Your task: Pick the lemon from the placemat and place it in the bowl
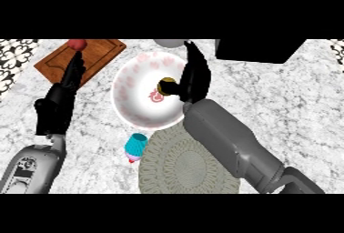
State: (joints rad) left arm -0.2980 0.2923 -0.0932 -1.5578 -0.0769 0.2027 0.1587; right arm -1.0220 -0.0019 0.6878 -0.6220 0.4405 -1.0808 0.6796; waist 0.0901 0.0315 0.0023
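Head view: my right robot hand [190, 75] held the lemon [166, 85] over the bowl [131, 86]; left robot hand [67, 86] rested open. I judged an off-centre release could roll it onto the counter [289, 104].

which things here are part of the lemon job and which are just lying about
Part of the job:
lemon, in the right hand
bowl
placemat

Just lying about:
cupcake
wooden cutting board
red item on the board
black box
left hand

The right robot hand [190, 77] covers most of the lemon [166, 85] and part of the bowl [138, 86]. The forearm hides the placemat's [181, 168] right edge. A grey object [169, 43] is cut off at top.
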